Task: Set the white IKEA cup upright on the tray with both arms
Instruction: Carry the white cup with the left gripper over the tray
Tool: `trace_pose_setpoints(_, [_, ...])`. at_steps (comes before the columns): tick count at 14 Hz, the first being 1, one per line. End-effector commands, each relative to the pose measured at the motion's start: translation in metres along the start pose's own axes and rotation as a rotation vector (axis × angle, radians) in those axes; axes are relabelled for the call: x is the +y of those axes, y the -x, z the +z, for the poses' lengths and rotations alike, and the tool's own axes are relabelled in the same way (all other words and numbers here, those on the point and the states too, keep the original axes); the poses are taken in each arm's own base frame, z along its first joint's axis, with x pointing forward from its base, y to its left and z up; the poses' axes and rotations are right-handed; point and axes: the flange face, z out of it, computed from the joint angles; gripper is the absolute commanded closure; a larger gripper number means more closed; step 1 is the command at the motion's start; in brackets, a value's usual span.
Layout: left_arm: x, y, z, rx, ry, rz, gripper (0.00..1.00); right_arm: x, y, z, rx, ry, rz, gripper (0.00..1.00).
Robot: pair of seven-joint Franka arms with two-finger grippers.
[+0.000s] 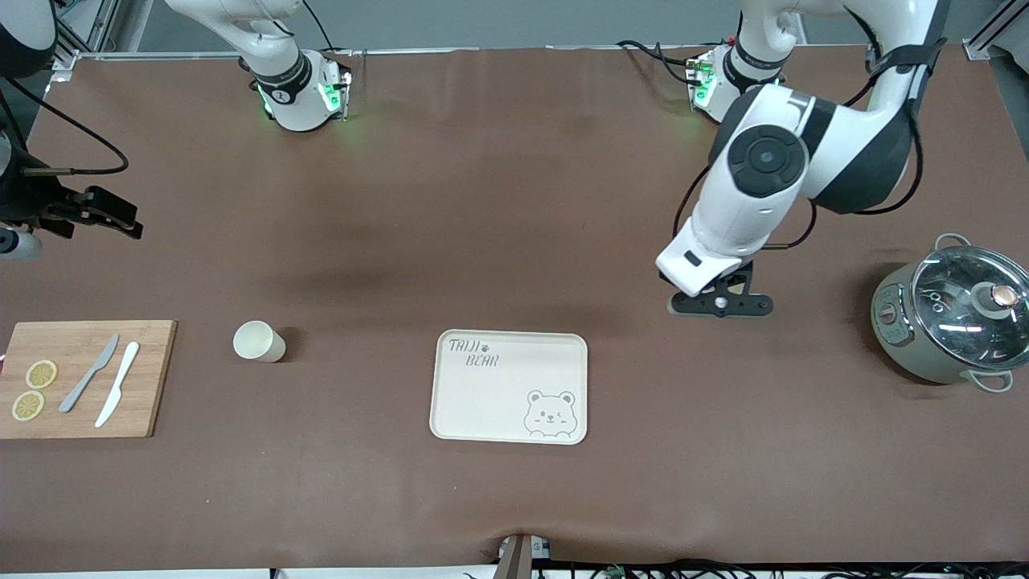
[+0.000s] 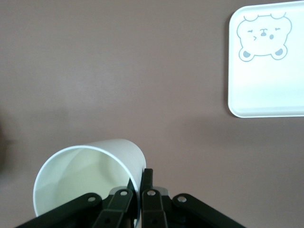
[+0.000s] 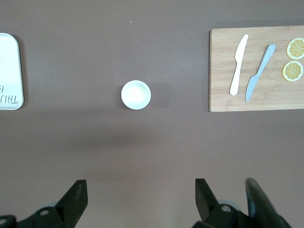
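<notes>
My left gripper [image 2: 138, 183] is shut on the wall of a white cup [image 2: 85, 175], one finger inside the rim and one outside, with the cup's mouth facing the wrist. In the front view the left gripper [image 1: 721, 304] hangs high over the table beside the tray [image 1: 490, 402], toward the left arm's end, and its wrist almost hides that cup. The cream tray [image 2: 266, 90] with the bear print lies bare. A second white cup [image 1: 257, 341] [image 3: 136, 94] stands between the tray [image 3: 7, 61] and the cutting board. My right gripper [image 1: 120, 219] [image 3: 141, 199] waits open, holding nothing, over the right arm's end.
A wooden cutting board [image 1: 149, 378] at the right arm's end carries two knives [image 1: 104, 382] and two lemon slices [image 1: 34, 390]. A pot with a glass lid [image 1: 957, 314] stands at the left arm's end.
</notes>
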Motion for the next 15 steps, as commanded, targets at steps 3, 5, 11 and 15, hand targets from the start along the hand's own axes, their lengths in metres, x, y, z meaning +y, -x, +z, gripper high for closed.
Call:
trace_pose_setpoints(3, [0.030, -0.033, 0.006, -0.007, -0.040, -0.010, 1.00, 0.004, -0.002, -0.006, 0.009, 0.000, -0.009, 0.00])
trace_pose_setpoints(5, [0.041, -0.043, 0.015, 0.002, -0.051, -0.015, 1.00, 0.003, -0.002, -0.006, 0.010, 0.006, -0.012, 0.00])
trace_pose_setpoints(11, [0.095, -0.052, 0.048, 0.042, -0.138, -0.029, 1.00, 0.004, -0.003, -0.006, 0.015, 0.006, -0.018, 0.00])
trace_pose_setpoints(15, [0.120, -0.057, 0.062, 0.060, -0.115, -0.053, 1.00, 0.005, -0.003, -0.005, 0.018, 0.006, -0.032, 0.00])
